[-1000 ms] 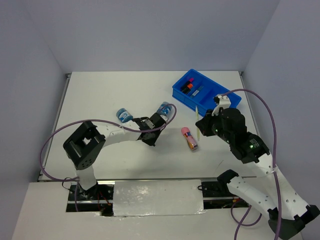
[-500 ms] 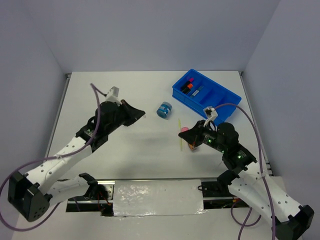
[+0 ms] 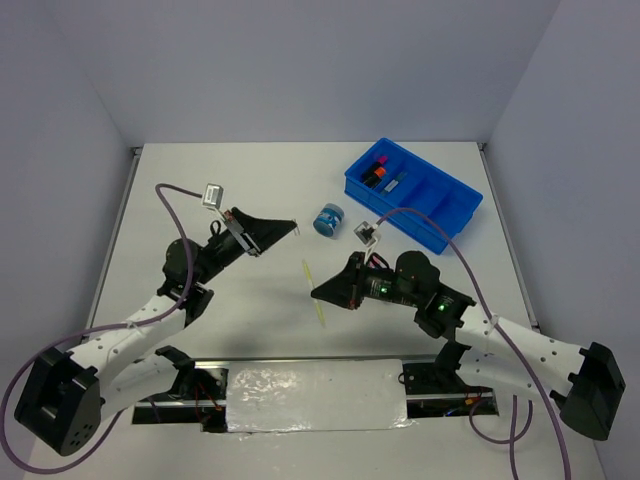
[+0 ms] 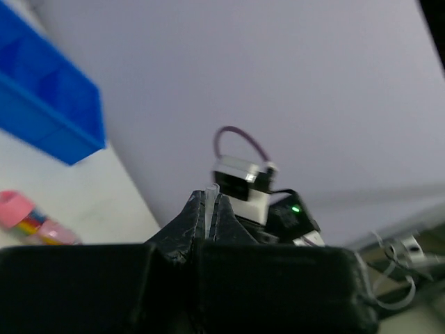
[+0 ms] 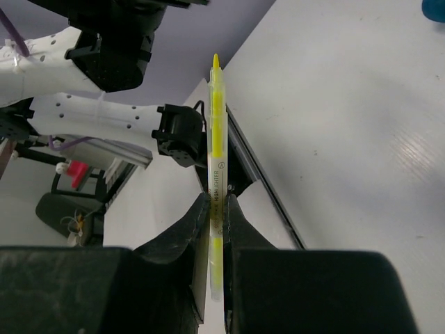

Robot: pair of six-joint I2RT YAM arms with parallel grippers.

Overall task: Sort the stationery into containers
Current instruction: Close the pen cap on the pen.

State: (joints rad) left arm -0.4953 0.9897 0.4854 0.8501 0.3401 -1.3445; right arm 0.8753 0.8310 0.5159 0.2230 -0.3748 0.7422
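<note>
Thin yellow pen pinched in right claw, round blue tub near blue tray, highlighters inside

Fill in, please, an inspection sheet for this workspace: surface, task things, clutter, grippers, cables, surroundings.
Surface: white table, bare parts look clean.
Job's things: blue tray at far right, highlighters in its end compartment; blue tub on the table left of the tray; pink-gold cylinder lying on the table; yellow pen held.
Clutter: nothing seen.
Grippers: left gripper shut, a pale sliver between its tips, not identifiable; right gripper shut on the yellow pen.
Cables: purple cable looping on each arm.
Surroundings: plain pale walls.
</note>
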